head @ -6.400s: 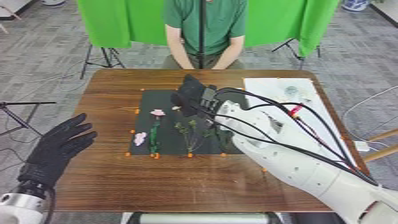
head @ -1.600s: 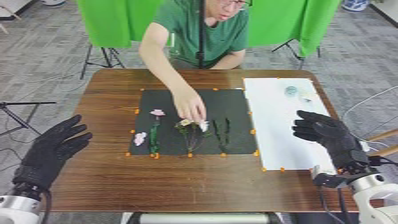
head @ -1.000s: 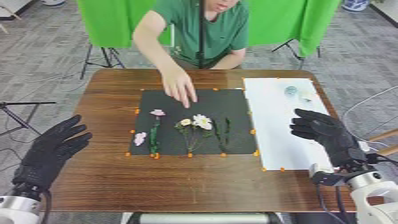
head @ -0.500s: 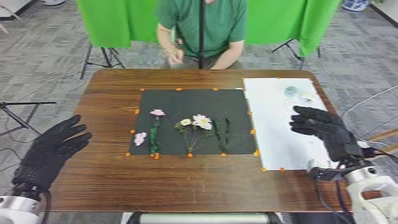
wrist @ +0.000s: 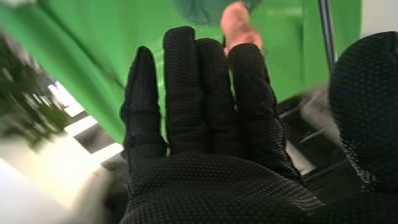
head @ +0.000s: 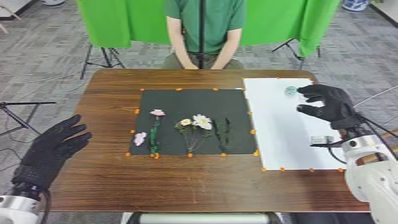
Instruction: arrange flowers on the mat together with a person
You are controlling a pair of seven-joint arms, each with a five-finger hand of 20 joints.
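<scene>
- The robot's right hand, in a black fabric glove (head: 330, 106), is loosely open, empty, over the white rectangular sheet (head: 277, 135).
- Dipping early could nudge the small pale blue-green piece (head: 290, 90) near its fingertips.
- Crossing low might drag the white-petalled flower (head: 202, 121) across the black mat (head: 178, 100).

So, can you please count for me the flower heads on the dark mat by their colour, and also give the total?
Pink: 2, the upper pink clump and the lower pink clump, each counted as one
White or cream: 2, the large flower and the small flower
Total: 4
</scene>
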